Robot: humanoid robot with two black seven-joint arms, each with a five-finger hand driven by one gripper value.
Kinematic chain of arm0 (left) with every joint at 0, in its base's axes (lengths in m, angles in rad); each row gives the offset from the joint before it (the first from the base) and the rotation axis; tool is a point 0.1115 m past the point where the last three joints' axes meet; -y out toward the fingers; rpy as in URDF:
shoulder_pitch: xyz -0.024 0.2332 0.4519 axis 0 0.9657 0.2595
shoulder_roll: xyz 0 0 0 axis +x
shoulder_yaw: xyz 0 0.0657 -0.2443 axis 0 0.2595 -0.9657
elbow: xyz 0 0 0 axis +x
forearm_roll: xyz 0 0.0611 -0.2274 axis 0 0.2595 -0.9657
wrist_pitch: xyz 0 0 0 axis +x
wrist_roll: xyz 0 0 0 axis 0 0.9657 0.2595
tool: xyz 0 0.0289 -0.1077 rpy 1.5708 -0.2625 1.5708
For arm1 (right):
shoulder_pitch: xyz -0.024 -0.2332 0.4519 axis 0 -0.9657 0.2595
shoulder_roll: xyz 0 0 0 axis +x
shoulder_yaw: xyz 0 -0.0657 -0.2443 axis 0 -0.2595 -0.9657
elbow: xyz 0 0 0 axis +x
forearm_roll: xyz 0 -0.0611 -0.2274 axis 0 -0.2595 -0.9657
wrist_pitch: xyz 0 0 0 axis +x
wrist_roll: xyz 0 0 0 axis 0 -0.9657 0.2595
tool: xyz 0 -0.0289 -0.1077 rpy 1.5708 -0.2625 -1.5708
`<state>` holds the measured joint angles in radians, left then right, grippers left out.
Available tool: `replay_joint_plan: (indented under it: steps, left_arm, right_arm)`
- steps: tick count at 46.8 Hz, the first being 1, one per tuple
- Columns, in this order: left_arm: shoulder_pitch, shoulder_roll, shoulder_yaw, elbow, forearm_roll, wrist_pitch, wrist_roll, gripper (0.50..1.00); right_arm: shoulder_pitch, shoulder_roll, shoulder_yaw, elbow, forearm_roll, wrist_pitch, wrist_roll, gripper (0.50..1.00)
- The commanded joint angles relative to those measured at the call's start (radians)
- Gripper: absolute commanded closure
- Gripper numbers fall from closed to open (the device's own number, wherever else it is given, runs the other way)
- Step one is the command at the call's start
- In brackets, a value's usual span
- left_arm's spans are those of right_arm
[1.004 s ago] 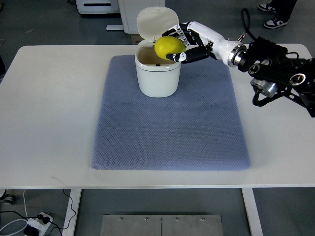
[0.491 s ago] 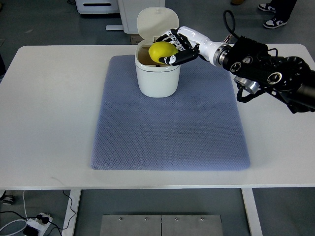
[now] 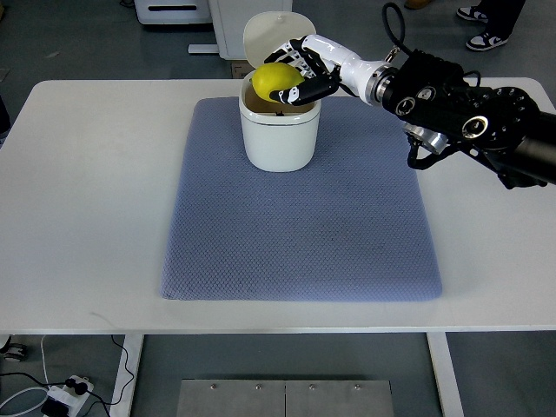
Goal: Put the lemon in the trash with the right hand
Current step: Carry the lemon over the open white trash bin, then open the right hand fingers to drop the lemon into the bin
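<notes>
A yellow lemon [image 3: 273, 81] hangs over the mouth of the white trash bin [image 3: 278, 139], whose lid stands tipped up at the back. My right hand [image 3: 300, 76] is shut on the lemon, fingers wrapped around its right side. The right arm reaches in from the right edge across the table's back. The bin stands on the back part of a blue-grey mat [image 3: 300, 208]. The left arm does not show in the top view.
The mat lies on a white table [image 3: 87, 200]. Beyond the table's back edge stands white equipment [image 3: 178, 12] on the floor, and a person's shoes [image 3: 483, 35] show at the top right. A power strip [image 3: 65, 393] lies on the floor at the lower left.
My right hand has carried the lemon to the left, from the bin's right rim to above the middle of its opening. The arm has stretched further over the table.
</notes>
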<state>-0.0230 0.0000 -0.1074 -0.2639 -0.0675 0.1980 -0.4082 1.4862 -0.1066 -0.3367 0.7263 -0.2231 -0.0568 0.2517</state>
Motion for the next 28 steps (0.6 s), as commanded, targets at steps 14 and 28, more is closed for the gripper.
replay_joint_plan:
  steps: [14, 28]
  left_arm:
    - [0.0, 0.0, 0.0, 0.0, 0.0, 0.0, 0.0, 0.5]
    - [0.0, 0.0, 0.0, 0.0, 0.0, 0.0, 0.0, 0.5]
  right_arm:
    - [0.002, 0.018, 0.004, -0.036, -0.001, -0.003, -0.029, 0.871]
    - [0.003, 0.015, 0.031, -0.028, -0.001, -0.003, -0.025, 0.5]
